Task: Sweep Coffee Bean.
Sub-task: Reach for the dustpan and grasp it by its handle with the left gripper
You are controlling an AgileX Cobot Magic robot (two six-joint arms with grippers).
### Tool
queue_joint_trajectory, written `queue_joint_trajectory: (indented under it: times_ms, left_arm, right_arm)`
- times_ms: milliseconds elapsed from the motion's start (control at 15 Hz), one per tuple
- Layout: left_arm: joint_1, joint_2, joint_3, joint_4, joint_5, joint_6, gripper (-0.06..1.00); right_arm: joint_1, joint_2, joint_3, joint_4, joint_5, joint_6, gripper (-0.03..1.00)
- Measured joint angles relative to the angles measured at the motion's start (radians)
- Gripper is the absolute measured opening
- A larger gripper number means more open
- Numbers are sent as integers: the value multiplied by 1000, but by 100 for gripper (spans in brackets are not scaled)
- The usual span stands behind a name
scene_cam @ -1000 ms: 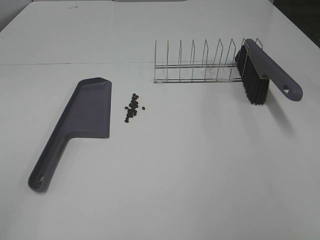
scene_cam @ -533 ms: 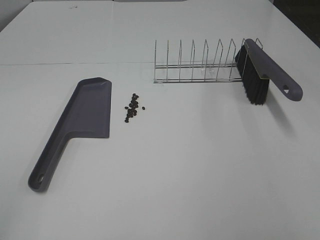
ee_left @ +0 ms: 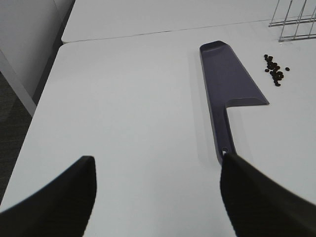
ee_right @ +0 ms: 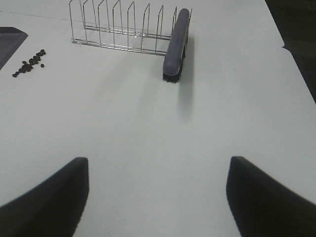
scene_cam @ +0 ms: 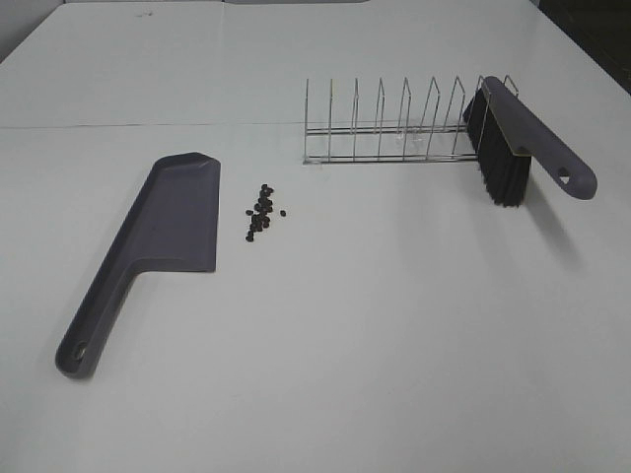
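Observation:
The coffee beans (scene_cam: pixel 261 210) lie in a small loose cluster on the white table, just right of the grey dustpan (scene_cam: pixel 168 222), which lies flat with its handle toward the front. They also show in the left wrist view (ee_left: pixel 274 72) and the right wrist view (ee_right: pixel 29 63). A grey brush with black bristles (scene_cam: pixel 513 143) leans in the right end of a wire rack (scene_cam: pixel 394 123). My left gripper (ee_left: pixel 155 197) is open, empty, short of the dustpan handle (ee_left: pixel 223 138). My right gripper (ee_right: pixel 158 197) is open, empty, well back from the brush (ee_right: pixel 175 44). Neither gripper shows in the exterior view.
The table's left edge (ee_left: pixel 44 94) drops to a dark floor. The table's right edge (ee_right: pixel 291 54) lies beyond the brush. A seam (scene_cam: pixel 148 125) crosses the table behind the dustpan.

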Motion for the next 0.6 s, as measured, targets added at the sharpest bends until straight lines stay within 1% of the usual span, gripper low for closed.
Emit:
queue_joint_trajectory:
  times_ms: [600]
  left_arm:
    - [0,0,0,0,0,0,65]
  right_arm:
    - [0,0,0,0,0,0,72]
